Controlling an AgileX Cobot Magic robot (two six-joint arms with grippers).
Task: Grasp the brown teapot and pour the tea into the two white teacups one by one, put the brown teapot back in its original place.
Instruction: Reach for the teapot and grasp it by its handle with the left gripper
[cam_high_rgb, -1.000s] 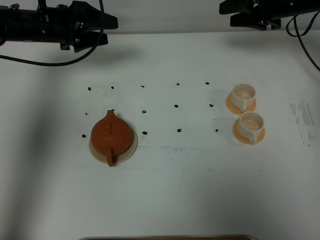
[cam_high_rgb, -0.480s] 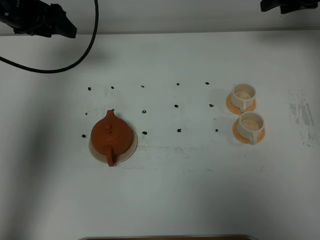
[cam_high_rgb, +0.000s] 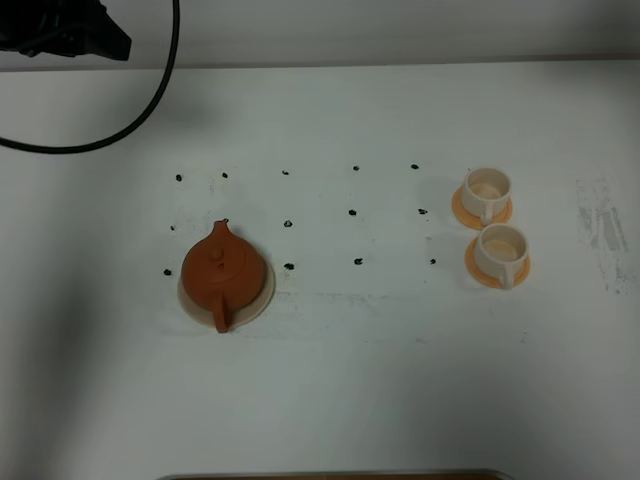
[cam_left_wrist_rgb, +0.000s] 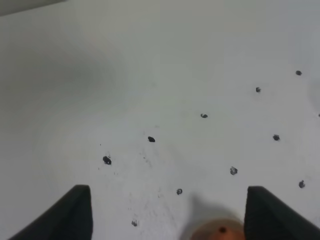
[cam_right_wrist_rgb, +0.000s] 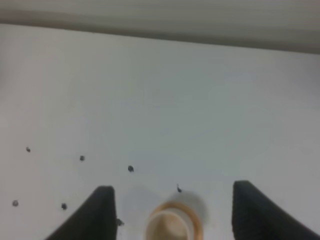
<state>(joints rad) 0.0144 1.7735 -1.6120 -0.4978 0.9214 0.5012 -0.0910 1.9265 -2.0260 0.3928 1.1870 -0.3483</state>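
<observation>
The brown teapot (cam_high_rgb: 223, 268) sits upright on its pale beige coaster (cam_high_rgb: 266, 288) at left centre, handle toward the near edge. The two white teacups (cam_high_rgb: 488, 187) (cam_high_rgb: 501, 246) stand on orange saucers (cam_high_rgb: 458, 207) at the right. Only part of the left arm (cam_high_rgb: 70, 30) shows in the far left corner, well away from the teapot. The left gripper (cam_left_wrist_rgb: 167, 202) is open and empty; the teapot's top (cam_left_wrist_rgb: 218, 231) shows just at the left wrist view's edge. The right gripper (cam_right_wrist_rgb: 172, 195) is open and empty above the table, with one teacup (cam_right_wrist_rgb: 168, 226) between its fingers' line of sight.
Several small black dots (cam_high_rgb: 352, 213) mark the white table (cam_high_rgb: 380, 380) between the teapot and the cups. A black cable (cam_high_rgb: 140, 110) loops over the far left. A scuffed grey patch (cam_high_rgb: 600, 230) lies at the far right. A brown edge (cam_high_rgb: 330, 475) shows at the near side.
Both arms have pulled back toward the far edge. The left arm has withdrawn into the far left corner. The right arm has left the exterior view. Teapot and cups have not moved.
</observation>
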